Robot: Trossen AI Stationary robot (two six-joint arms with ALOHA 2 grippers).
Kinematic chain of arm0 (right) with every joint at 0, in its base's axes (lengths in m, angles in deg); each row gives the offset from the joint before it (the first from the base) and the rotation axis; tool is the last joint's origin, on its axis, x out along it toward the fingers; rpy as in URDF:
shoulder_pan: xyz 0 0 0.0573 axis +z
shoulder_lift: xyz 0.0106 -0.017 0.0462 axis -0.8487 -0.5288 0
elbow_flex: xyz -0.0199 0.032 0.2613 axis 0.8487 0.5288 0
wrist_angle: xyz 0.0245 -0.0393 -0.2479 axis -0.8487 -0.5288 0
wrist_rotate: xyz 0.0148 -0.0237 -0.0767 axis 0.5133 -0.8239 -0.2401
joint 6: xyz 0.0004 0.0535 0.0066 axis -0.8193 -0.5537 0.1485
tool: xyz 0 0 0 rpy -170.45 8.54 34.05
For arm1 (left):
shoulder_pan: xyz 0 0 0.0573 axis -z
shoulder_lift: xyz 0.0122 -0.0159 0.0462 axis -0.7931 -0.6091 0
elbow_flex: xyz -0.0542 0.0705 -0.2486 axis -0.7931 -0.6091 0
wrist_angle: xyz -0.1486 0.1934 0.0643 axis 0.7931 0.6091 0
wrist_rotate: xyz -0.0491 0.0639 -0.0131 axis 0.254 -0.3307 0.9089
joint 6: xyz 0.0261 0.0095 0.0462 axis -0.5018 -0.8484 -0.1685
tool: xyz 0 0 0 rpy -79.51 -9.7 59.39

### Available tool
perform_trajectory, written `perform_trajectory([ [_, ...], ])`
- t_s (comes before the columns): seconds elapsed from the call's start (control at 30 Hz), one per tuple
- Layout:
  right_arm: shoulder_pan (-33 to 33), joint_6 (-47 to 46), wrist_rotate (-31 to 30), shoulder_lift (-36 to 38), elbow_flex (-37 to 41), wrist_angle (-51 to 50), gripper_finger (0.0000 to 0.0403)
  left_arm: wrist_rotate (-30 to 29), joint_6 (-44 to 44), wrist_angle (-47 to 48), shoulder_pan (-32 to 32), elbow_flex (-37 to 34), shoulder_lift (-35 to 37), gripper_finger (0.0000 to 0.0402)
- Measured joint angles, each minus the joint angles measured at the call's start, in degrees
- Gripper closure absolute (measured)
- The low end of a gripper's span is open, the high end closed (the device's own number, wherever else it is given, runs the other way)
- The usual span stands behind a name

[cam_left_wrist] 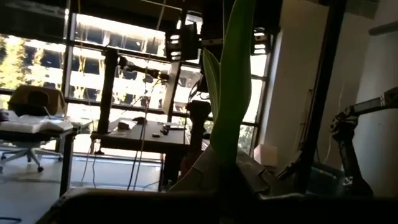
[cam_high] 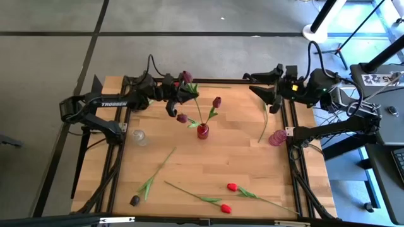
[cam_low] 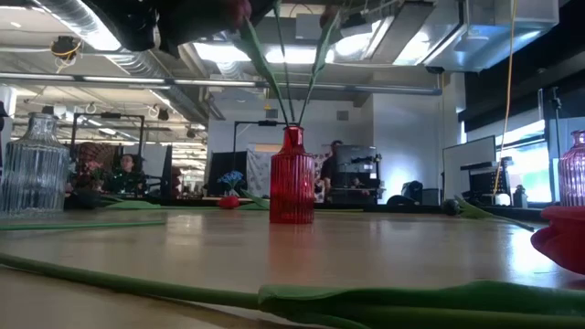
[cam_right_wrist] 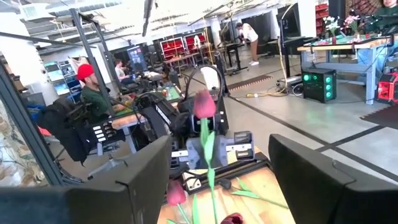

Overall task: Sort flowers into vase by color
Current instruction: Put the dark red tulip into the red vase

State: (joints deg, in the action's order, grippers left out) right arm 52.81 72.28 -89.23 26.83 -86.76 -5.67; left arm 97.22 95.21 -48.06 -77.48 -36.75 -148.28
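Near edge of the counter (cam_high: 208,157): two red tulips (cam_high: 231,187) lie flat, stems crossing toward the front right, and a near-black tulip (cam_high: 135,200) lies front left, its stem running up toward the middle. All three unsorted.

Mid counter: red vase (cam_high: 202,131) stands upright and holds maroon tulips (cam_high: 216,101). Clear vase (cam_high: 139,137) to its left looks empty. Pink vase (cam_high: 276,137) near the right rail has a dark tulip lying just beside it.

Far side: left gripper (cam_high: 180,94) hovers above and behind the red vase, clamped on a maroon tulip (cam_high: 187,77) at the stem; its wrist view shows the leaf (cam_left_wrist: 236,93) rising straight up between the fingers. The stem runs down toward the vase neck, but from the low view I cannot tell whether the tip is already inside or just beside the mouth.

Right gripper (cam_high: 270,92) waits at the far right corner, jaws wide apart, holding nothing, and its wrist view looks across at the bouquet.

My read: the step in hand is seating this maroon tulip with the others. To do it well:
- keep the stem near vertical, centred over the neck before lowering
- go down slowly; the stems already in there crowd the opening and can deflect the tip
- release only once the stem is well inside, otherwise the top-heavy bloom tips it out
- lift straight up after, to avoid snagging leaves or nudging the vase
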Motion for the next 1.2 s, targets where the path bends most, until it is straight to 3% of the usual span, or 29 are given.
perform_trajectory([
  [0.5,0.0,0.2,0.5,0.0,0.0,-0.2,0.0134,-1.3,-2.3,1.0,3.4,0.7,-4.8,0.0398],
  [0.77,0.0,3.2,2.6,0.0,0.0,-0.9,0.0134,-0.6,-3.2,5.4,3.4,0.9,-4.2,0.0360],
  [0.9,0.0,4.2,0.9,-0.8,0.0,-3.8,0.0134,0.0,-4.0,17.5,3.4,4.2,-2.1,0.0331],
  [1.2,-1.1,1.1,-2.3,-4.2,0.0,-13.6,0.0134,-3.8,-17.1,62.3,4.3,20.9,1.8,0.0268],
])
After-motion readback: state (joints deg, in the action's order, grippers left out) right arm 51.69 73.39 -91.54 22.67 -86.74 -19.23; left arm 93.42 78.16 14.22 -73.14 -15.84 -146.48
